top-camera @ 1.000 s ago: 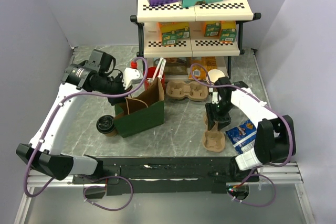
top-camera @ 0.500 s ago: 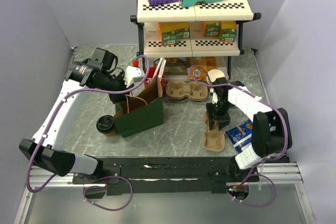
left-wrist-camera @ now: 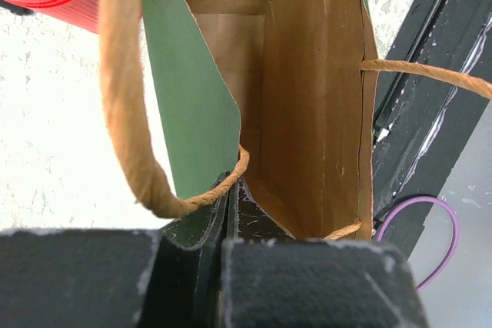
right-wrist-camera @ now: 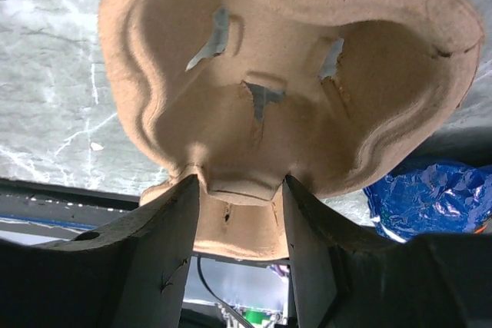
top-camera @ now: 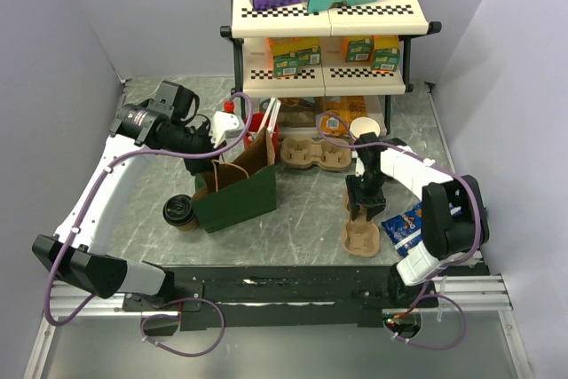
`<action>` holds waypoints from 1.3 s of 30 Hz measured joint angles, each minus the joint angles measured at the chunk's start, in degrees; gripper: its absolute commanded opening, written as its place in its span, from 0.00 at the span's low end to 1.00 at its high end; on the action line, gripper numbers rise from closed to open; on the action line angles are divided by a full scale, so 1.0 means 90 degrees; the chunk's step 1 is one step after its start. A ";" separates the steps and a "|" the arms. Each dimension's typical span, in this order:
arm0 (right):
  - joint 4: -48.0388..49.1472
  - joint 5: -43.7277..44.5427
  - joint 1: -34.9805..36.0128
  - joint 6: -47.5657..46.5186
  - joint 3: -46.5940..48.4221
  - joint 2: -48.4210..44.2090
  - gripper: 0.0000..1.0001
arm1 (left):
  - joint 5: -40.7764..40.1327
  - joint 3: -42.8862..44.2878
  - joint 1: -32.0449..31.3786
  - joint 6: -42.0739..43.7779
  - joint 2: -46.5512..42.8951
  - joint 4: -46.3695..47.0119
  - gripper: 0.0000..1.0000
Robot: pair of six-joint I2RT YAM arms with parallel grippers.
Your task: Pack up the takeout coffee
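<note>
Left gripper (left-wrist-camera: 229, 183): jaws pressed together, pinching the rim of the green paper bag (left-wrist-camera: 307, 97) where the twine handle (left-wrist-camera: 127, 113) runs in. That holds the mouth up and open, and the wrist view looks straight down the brown inside. Right gripper (right-wrist-camera: 238, 183): jaws part-spread and closing onto the narrow neck of the pulp cup tray (right-wrist-camera: 261, 59). The pads look nearly flush on both sides, with one well out past the fingertips. The tray lies flat on the table (top-camera: 293, 219), with a blue snack packet (right-wrist-camera: 430, 197) just beside it on the right. Takeout coffee (top-camera: 180, 211): upright, black lid up, on the table just beside the bag's left near corner, outside it. The relation that matters: the cup sits toward the near edge and left of the left jaws, on the left arm's side. The bag stands between it and the right gripper, which is well apart. The cup axis is vertical, so a side-on pinch below the lid looks right. The left arm is nearer but busy with the bag. My read: either the right carries the tray across, or the left lets go of the rim to fetch the cup. Risk: the bag mouth sags once released.
</note>
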 measured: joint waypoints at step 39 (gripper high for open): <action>-0.0865 -0.1547 0.0294 -0.0789 0.1134 -0.2642 0.00 | 0.0005 -0.0126 0.0000 0.0027 -0.0199 0.0078 0.01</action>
